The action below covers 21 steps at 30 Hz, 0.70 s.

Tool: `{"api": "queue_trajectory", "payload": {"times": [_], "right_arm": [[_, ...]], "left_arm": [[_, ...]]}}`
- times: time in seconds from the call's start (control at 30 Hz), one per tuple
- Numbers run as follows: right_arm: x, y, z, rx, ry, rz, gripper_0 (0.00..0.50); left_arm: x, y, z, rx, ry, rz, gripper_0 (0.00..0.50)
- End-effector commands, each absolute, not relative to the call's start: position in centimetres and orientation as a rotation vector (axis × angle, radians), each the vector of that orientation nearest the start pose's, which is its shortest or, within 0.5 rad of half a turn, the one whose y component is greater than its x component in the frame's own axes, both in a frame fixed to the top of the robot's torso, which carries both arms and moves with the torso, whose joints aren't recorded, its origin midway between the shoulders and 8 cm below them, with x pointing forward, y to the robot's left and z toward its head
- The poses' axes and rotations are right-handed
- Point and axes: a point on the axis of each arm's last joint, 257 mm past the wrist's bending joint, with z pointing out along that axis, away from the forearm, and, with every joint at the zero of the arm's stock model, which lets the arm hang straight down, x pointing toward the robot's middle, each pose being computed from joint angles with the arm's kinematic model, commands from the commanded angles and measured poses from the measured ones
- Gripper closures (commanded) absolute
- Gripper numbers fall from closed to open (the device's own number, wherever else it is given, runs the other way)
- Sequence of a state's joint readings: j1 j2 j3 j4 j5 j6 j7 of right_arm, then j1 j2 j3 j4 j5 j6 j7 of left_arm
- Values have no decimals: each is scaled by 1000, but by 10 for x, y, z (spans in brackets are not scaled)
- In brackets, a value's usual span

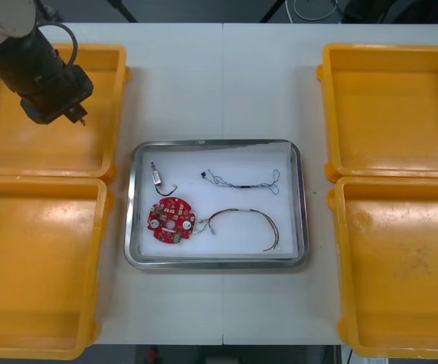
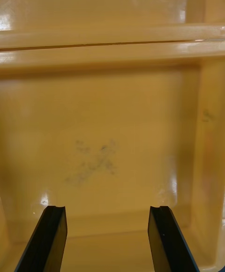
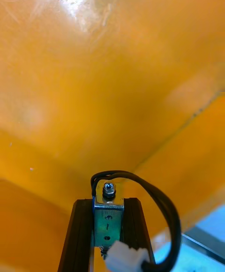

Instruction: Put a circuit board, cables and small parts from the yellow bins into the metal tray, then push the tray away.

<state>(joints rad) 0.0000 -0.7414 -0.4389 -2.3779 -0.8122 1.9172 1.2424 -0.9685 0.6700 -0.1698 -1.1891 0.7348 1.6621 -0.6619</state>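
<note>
Light bench (image 1: 204, 76); far-left rectangular yellow plastic bin (image 1: 22, 144) under left gripper (image 1: 73, 115); shiny rectangular metal tray (image 1: 301, 205) lies to its right, mid-bench; fingers clamp small boxy metal part (image 3: 108, 220), long axis along fingers; right gripper (image 2: 107, 208) fingers apart over another yellow bin (image 2: 112, 112)

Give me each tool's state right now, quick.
Left tool: closed on a small metal part with black cable, above the far left yellow bin.
Right tool: open, empty, above a right-side yellow bin.
</note>
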Motion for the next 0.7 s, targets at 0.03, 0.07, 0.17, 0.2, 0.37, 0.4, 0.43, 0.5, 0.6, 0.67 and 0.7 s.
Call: {"api": "queue_trajectory", "payload": {"times": [0.03,0.07,0.17,0.2,0.37,0.4,0.43,0.5,0.6,0.67,0.7], "right_arm": [[335,-388,-161,97,2614,-94,0],[335,-388,-161,96,2614,-96,0],[336,-390,-161,101,2611,-104,0],[336,-390,-161,102,2613,-102,0],[336,-388,-161,96,2612,-98,0],[336,-388,-161,95,2612,-96,0],[336,-388,-161,96,2612,-98,0],[336,-388,-161,96,2612,-98,0],[336,-388,-161,96,2612,-98,0],[336,-388,-161,96,2612,-98,0],[336,-389,-161,98,2613,-97,0]], "left_arm": [[568,288,-76,-853,2521,-254,500],[565,286,-74,-842,2527,-251,500],[552,269,-64,-759,2550,-230,500],[547,260,-61,-721,2559,-228,500],[528,222,-61,-564,2606,-210,500],[523,213,-63,-521,2613,-195,500],[520,203,-67,-485,2621,-184,500],[514,188,-73,-427,2633,-165,500],[506,166,-89,-347,2657,-137,500],[501,148,-100,-306,2676,-131,500],[500,144,-103,-297,2679,-130,500]]}}
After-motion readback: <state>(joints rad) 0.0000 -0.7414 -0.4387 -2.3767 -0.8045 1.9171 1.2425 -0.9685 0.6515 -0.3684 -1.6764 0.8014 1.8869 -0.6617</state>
